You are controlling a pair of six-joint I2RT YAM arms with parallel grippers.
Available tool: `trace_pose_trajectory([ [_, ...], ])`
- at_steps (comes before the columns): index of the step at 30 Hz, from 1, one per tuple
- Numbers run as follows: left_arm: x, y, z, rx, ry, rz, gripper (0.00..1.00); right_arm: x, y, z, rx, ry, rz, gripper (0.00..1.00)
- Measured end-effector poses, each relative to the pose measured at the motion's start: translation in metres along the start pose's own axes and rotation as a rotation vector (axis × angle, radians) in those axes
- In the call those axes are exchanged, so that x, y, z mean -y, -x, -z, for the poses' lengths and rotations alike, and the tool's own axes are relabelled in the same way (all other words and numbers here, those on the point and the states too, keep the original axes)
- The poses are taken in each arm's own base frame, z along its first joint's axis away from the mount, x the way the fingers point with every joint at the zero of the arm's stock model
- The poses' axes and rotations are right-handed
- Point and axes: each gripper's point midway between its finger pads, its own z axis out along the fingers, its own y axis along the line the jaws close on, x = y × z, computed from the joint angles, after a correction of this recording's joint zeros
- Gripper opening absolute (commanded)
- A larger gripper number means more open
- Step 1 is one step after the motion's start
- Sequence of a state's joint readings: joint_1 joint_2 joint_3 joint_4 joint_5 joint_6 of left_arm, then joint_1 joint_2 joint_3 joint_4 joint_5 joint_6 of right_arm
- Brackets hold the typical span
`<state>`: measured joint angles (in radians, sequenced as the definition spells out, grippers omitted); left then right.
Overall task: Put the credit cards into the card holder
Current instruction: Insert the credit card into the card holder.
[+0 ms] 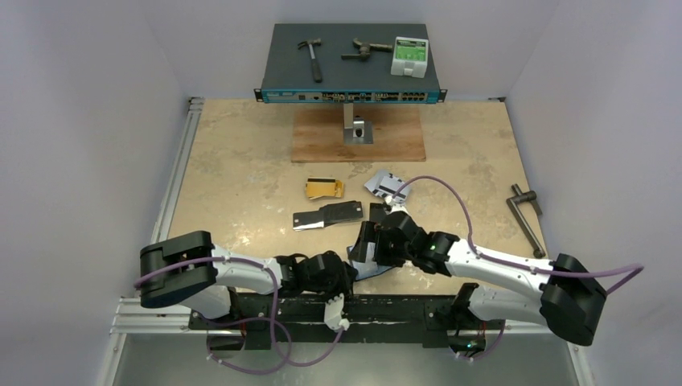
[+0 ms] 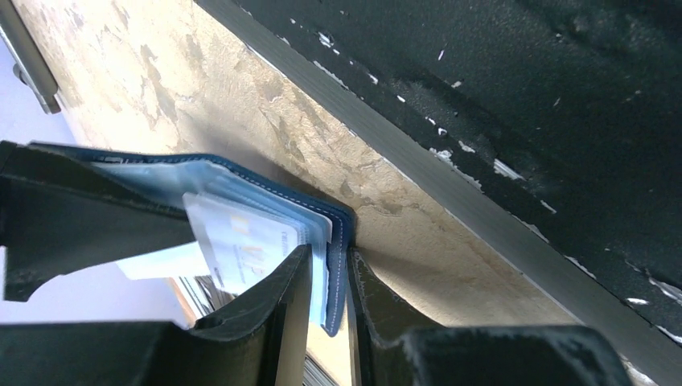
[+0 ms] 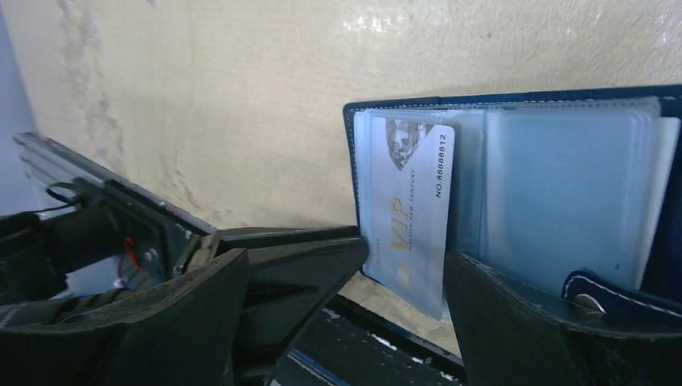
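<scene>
The card holder (image 2: 342, 233), a navy folding case with clear sleeves, is lifted just above the table's near edge (image 1: 371, 271). My left gripper (image 2: 330, 269) is shut on its stitched edge. A pale silver-blue credit card (image 3: 410, 201) marked VIP sits partly in a sleeve of the open card holder (image 3: 563, 173), its lower end sticking out. My right gripper (image 3: 402, 261) is open, a finger on each side of that card end. More credit cards lie mid-table: gold ones (image 1: 324, 188), black ones (image 1: 342, 212) and silver-grey ones (image 1: 386, 183).
A network switch (image 1: 351, 60) at the back carries a hammer (image 1: 311, 58) and other tools. A wooden board (image 1: 358, 135) with a metal bracket lies in front of it. A metal crank tool (image 1: 527, 213) lies at the right. The black base rail (image 2: 523, 96) runs close beside the card holder.
</scene>
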<state>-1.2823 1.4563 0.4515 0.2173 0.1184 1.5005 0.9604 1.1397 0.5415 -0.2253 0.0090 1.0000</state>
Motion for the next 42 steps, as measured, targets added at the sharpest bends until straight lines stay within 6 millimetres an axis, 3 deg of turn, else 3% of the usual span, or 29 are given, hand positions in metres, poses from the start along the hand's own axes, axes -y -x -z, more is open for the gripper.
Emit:
trace_pose_trajectory([
  [5, -0.002, 0.001, 0.000, 0.001, 0.005, -0.002, 0.21, -0.004, 0.006, 0.003, 0.023, 0.030, -0.023, 0.88],
  [14, -0.002, 0.001, 0.002, 0.000, 0.010, -0.002, 0.21, 0.020, -0.008, -0.016, -0.052, -0.092, 0.016, 0.89],
  [28, -0.004, 0.001, 0.005, 0.001, 0.026, -0.002, 0.19, 0.016, 0.010, -0.004, 0.001, -0.144, 0.064, 0.90],
  [36, -0.004, 0.001, 0.005, 0.001, 0.026, -0.002, 0.19, 0.029, 0.002, -0.019, -0.042, -0.201, 0.089, 0.89],
  [42, -0.004, 0.001, 0.005, 0.001, 0.025, -0.002, 0.19, 0.019, 0.002, -0.021, -0.037, -0.172, 0.103, 0.88],
])
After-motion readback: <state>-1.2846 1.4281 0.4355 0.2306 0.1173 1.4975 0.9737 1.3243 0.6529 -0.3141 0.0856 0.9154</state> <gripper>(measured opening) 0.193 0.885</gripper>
